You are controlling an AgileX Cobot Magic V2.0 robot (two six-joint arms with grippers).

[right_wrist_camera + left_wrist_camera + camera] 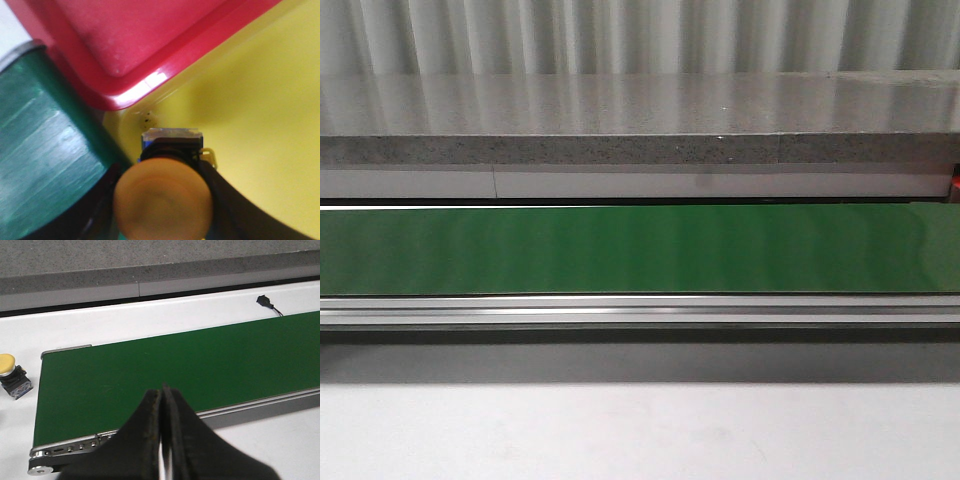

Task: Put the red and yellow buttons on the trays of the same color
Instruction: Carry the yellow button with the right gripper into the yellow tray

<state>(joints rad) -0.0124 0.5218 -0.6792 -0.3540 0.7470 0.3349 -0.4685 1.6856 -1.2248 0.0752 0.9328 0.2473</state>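
Note:
In the right wrist view my right gripper (162,200) is shut on a yellow button (163,200) with a black and blue base, held over the edge of the yellow tray (255,125). The red tray (130,40) lies beside the yellow one, its rim overlapping it. In the left wrist view my left gripper (163,390) is shut and empty above the green conveyor belt (175,370). A second yellow button (11,375) stands on the white table past the belt's end. No red button shows. The front view shows neither gripper, no buttons and no trays.
The green belt (640,248) runs across the front view with a metal rail (640,310) along its near side and a grey stone ledge (640,120) behind. A small black connector with a cable (264,301) lies on the white table beyond the belt.

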